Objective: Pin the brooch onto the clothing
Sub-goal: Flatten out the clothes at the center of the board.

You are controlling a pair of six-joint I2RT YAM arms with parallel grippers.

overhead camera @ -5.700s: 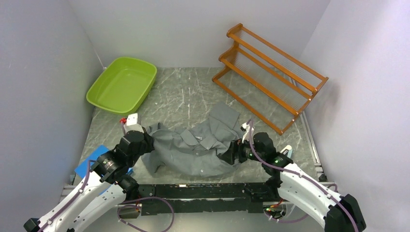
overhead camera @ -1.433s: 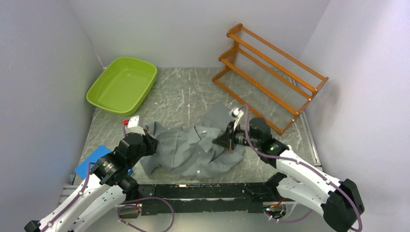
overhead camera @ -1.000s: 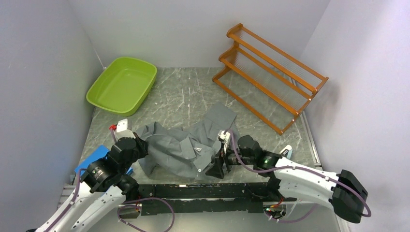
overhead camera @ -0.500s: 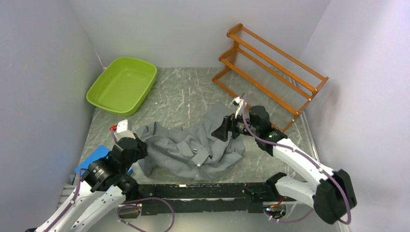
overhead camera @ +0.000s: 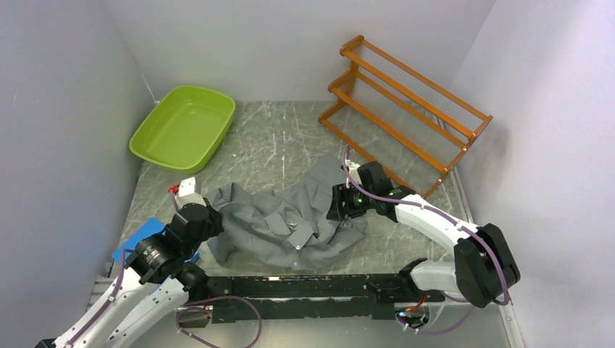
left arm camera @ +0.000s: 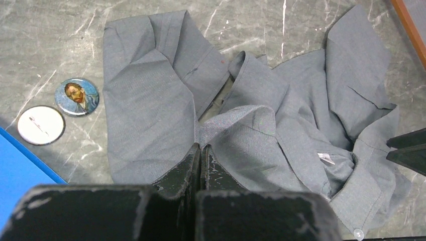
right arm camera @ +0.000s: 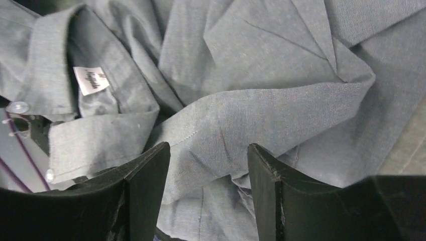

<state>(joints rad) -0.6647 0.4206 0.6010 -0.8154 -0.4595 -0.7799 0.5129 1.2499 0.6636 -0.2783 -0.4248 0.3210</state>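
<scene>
Where the overhead camera looks down, shirt (overhead camera: 279, 217): crumpled on the table (overhead camera: 283, 134).
Left gripper (overhead camera: 216, 220): at the shirt's left edge.
Right gripper (overhead camera: 335, 205): on its right side.
Left wrist, fingers (left arm camera: 193, 163): pressed together, pinching a fold of shirt.
Brooches: portrait brooch (left arm camera: 77, 96) and white brooch (left arm camera: 40, 125), side by side on bare table, just left of the shirt.
Right wrist, jaws: standing apart over a ridge of cloth, gripping nothing.
</scene>
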